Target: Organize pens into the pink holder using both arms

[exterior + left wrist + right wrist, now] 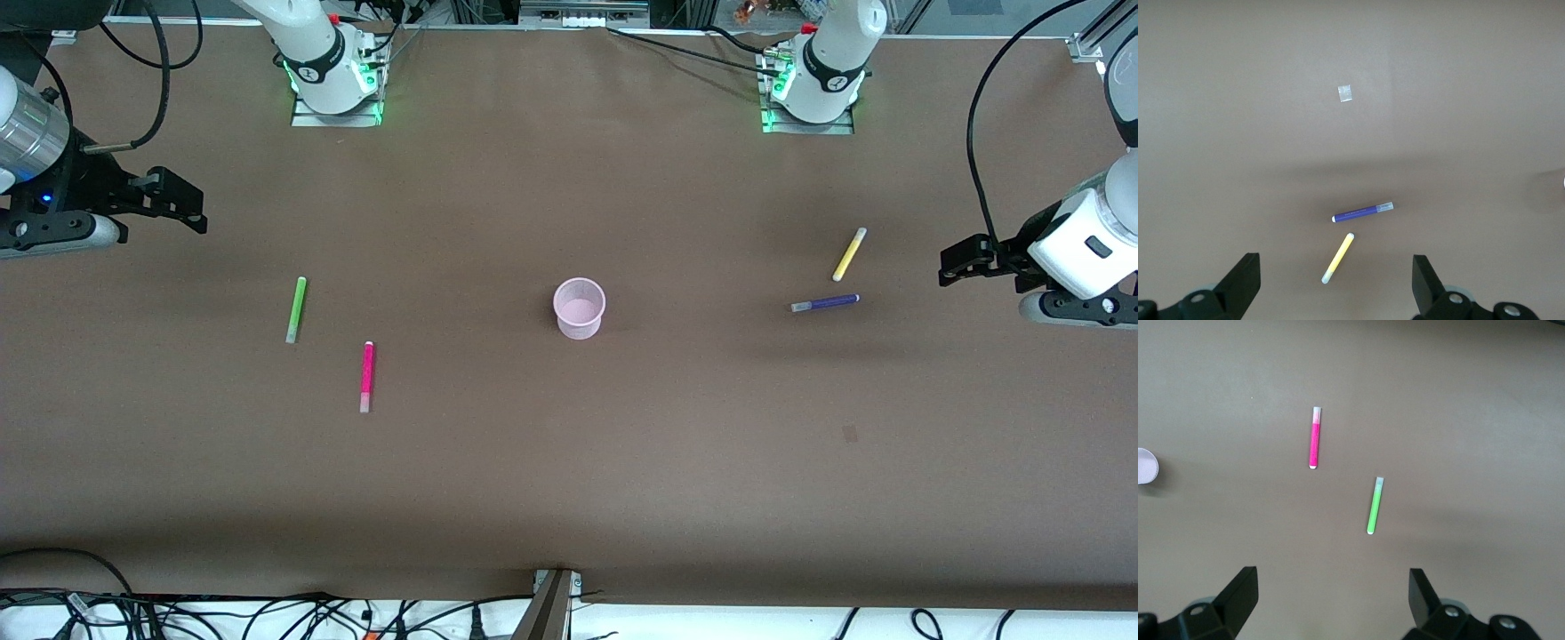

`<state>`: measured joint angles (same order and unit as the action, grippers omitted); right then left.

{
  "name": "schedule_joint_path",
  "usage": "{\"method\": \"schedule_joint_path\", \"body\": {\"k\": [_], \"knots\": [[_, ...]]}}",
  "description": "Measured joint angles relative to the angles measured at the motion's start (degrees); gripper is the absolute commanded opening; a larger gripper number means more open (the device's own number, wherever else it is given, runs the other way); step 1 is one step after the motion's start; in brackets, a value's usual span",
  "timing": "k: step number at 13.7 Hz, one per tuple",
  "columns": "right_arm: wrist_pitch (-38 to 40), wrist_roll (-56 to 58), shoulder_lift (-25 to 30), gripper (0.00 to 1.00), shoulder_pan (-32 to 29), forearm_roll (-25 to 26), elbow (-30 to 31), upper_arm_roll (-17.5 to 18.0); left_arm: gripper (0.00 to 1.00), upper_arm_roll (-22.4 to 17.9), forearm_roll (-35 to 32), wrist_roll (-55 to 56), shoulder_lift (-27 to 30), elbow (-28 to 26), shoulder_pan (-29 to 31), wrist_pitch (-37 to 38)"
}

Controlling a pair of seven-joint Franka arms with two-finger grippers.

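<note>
Brown and broad, the counter point(569, 498) filled nearly the whole front view, with the two white arms' bases along its top edge. Each arm reached out to its own end of the counter and hung there in the air. The right hand point(182, 206) hovered over bare surface at its end, its fingers spread wide and holding nothing; the left hand point(960, 265) hovered likewise at the other end, also wide and empty. At the middle stood the pink holder point(580, 308), upright, mouth up, with nothing in it. The pens lay flat in two pairs, one on each side of the holder. Toward the right arm's end lay the lime green pen point(296, 309) and, nearer the front camera, the magenta pen point(366, 377), both running roughly toward that camera. Toward the left arm's end lay the yellow pen point(849, 254), slanted, and just nearer the camera the dark purple pen point(825, 303), lying almost crosswise. Judging by this, each hand had its own pair closest, between itself and the holder.
</note>
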<state>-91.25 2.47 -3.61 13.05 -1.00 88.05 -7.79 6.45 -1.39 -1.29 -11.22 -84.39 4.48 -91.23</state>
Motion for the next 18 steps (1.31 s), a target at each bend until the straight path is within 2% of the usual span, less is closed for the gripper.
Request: {"method": "schedule_joint_path", "body": {"k": [12,15,18], "knots": [[-0.28,0.0,-0.02,1.0,0.51,0.0,0.0,0.02,1.0,-0.07,0.0,2.02,-1.1,-0.07,-0.07,0.03],[-0.88,0.0,-0.05,1.0,0.52,0.01,0.0,0.02,1.0,-0.11,0.02,10.14,-2.24,-1.1,-0.03,0.18],[-1.26,0.0,-0.1,1.0,0.6,0.01,0.0,0.02,1.0,-0.16,1.09,27.63,-4.66,-2.07,0.17,-1.28]]}}
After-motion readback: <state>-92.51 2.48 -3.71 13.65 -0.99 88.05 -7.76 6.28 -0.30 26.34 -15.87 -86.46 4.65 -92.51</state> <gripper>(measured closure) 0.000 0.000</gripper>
